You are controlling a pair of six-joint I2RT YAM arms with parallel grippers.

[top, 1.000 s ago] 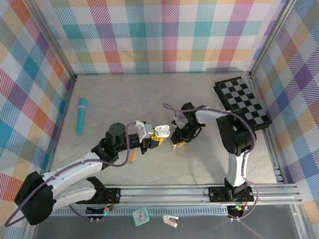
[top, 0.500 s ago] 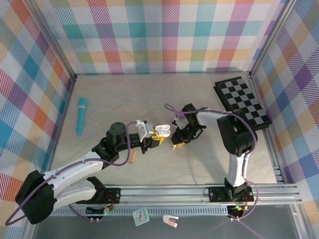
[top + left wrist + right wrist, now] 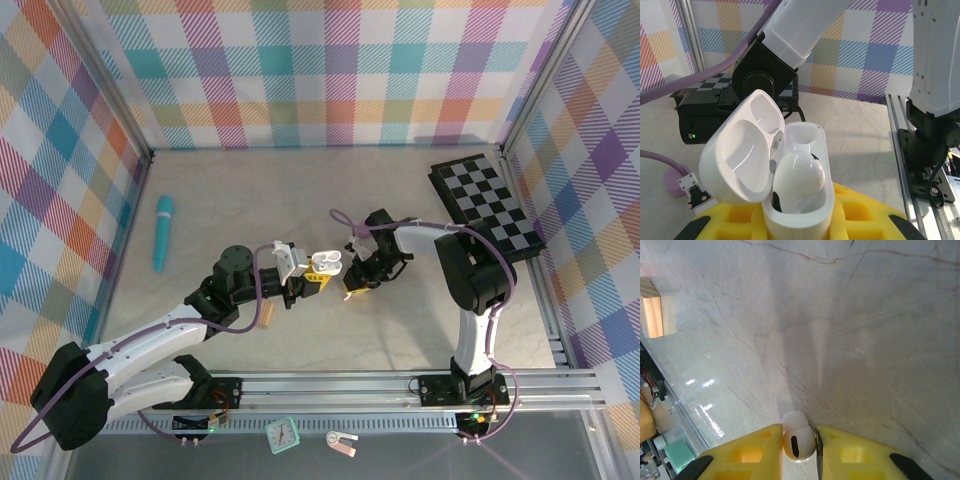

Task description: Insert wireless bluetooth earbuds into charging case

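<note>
Charging case (image 3: 795,227): lid (image 3: 740,155) swung open, held up off the worktop (image 3: 850,330) in the yellow fingers of the left claw (image 3: 316,277), which is clamped on its body.
Seated earbud (image 3: 800,182): already in the case's near socket, white, and it looks fully down.
Empty socket (image 3: 804,137): the far well of the case, beside the seated earbud, is bare.
Loose earbud (image 3: 796,429): white, low at the worktop, just right of the case and a little nearer the arm bases in the top view.
Right claw (image 3: 799,455): drawn in on the loose earbud, both yellow pads looking to touch its sides. It is still closing, not yet a grip.
Done: one bud home, the case open and ready.
Left: lift the loose earbud, carry it to the case, seat it in the empty socket. Closing the lid may follow.
Other pairs: none that I can make out near the case.
</note>
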